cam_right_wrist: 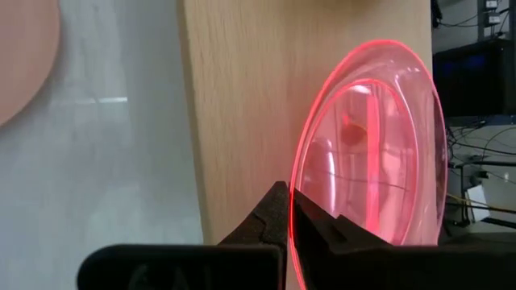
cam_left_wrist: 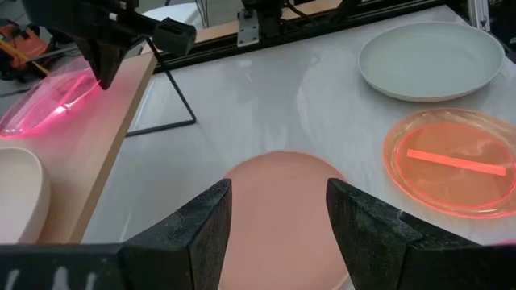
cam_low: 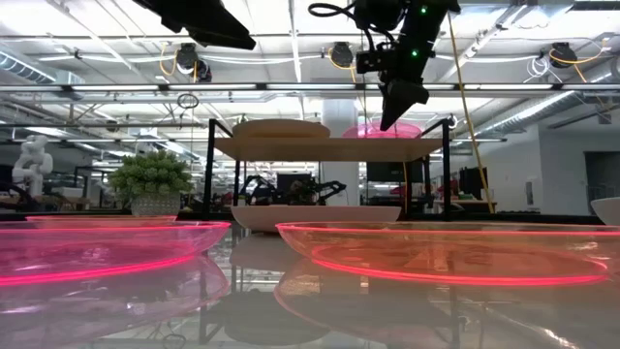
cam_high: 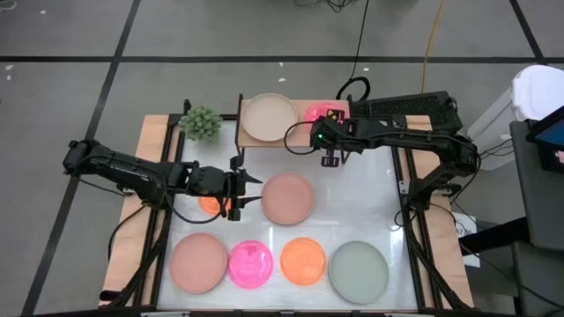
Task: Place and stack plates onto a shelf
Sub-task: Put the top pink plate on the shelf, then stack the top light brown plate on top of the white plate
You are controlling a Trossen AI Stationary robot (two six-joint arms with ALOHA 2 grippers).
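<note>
- The right gripper [cam_high: 330, 159] hangs by the shelf [cam_high: 300, 139], fingers pressed together at the near rim of a magenta plate [cam_right_wrist: 379, 153] on the board, gripping it to set it in place.
- The left gripper [cam_high: 249, 191], fingers spread, faces the pink plate [cam_high: 288, 197] just ahead, probably the next pick.
- Counted: two plates on the shelf, six on the table.

The shelf [cam_high: 291, 132] holds a beige plate [cam_high: 269, 116] and a magenta plate [cam_high: 322, 114], leaving little bare board. The right end effector [cam_high: 331, 159] hangs at its front edge. Open white worktop [cam_high: 361, 198] lies beyond the central pink plate [cam_high: 287, 198] (four plates line the near edge).
</note>
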